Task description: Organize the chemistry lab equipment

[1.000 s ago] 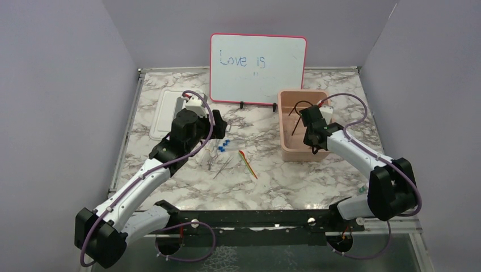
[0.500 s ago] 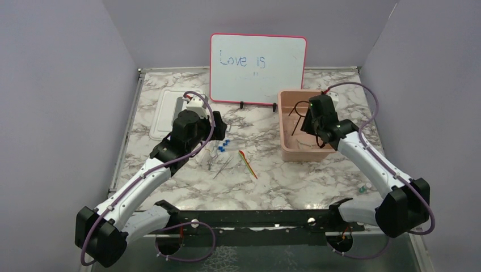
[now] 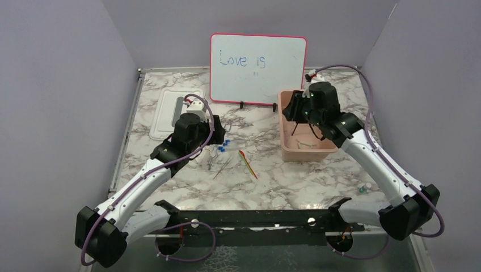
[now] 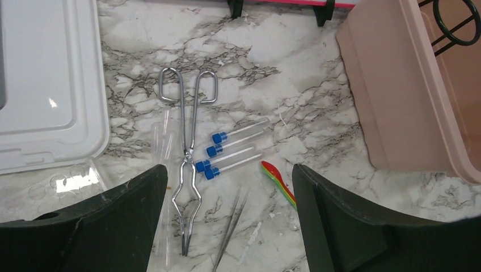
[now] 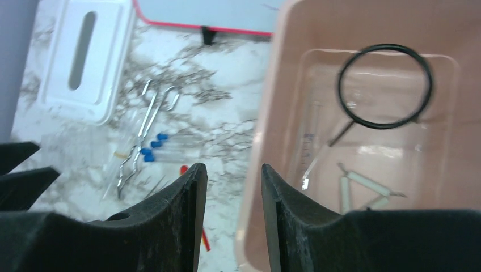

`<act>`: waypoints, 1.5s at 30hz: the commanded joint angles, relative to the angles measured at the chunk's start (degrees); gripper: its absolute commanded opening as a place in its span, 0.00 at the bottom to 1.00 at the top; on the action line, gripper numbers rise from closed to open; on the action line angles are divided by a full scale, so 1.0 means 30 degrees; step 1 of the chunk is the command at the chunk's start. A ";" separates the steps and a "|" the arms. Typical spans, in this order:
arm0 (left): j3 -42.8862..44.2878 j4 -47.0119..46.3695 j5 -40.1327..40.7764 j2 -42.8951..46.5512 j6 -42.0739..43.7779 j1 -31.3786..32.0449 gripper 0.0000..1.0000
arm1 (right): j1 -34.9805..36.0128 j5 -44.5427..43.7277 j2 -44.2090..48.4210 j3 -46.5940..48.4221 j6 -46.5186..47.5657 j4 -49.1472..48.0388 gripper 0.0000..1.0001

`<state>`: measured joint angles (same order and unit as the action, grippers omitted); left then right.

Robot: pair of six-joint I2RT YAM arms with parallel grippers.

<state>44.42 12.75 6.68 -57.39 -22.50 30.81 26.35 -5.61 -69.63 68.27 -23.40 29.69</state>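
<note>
Overhead first: the left gripper (image 3: pixel 220 126) hangs over the marble table (image 3: pixel 295 181), jaws spread wide with nothing in them, just short of the blue-capped tubes (image 3: pixel 224 145). The red-yellow stick (image 3: pixel 248 164) and thin tweezers (image 3: pixel 223 166) lie a little nearer the arm bases. Across the way, the right gripper (image 3: pixel 291 109) is poised above the pink tub (image 3: pixel 306 152), in front of the whiteboard (image 3: pixel 258 68), and the white lid (image 3: pixel 164 113) lies flat at far left. Left wrist camera now: wide-apart fingers (image 4: pixel 351 226) frame metal tongs (image 4: pixel 186 160) lying right beside four tubes. The stick is just to their right, the tweezers are nearest the lens, and clear glass rods (image 4: pixel 164 136) lie left of the tongs. Right wrist camera: jaws a narrow gap apart, gripping nothing. Down inside the tub sits the black wire ring (image 5: pixel 342 133), its stem running toward a graduated glass tube (image 5: pixel 309 158), with white-sleeved wire pieces (image 5: pixel 363 182) on the tub floor close by.
</note>
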 commanded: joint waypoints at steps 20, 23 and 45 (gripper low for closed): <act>0.1191 0.2114 0.7729 0.5442 0.0261 -0.0074 0.75 | 1.0104 -0.0008 -1.1811 0.1323 -0.9867 -0.7745 0.43; 0.1452 0.2317 0.7848 0.6111 0.0761 -0.0074 0.75 | 1.0186 0.0225 -1.3302 0.1969 -1.0787 -0.8308 0.43; 0.1131 0.2751 0.7182 0.6486 0.1552 -0.0074 0.76 | 1.0289 -0.0810 -1.7447 0.4036 -1.5146 -0.7023 0.29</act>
<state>47.92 21.02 28.32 -38.06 -18.79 30.81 56.95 -6.57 -119.50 79.13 -64.75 8.16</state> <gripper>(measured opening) 0.755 0.307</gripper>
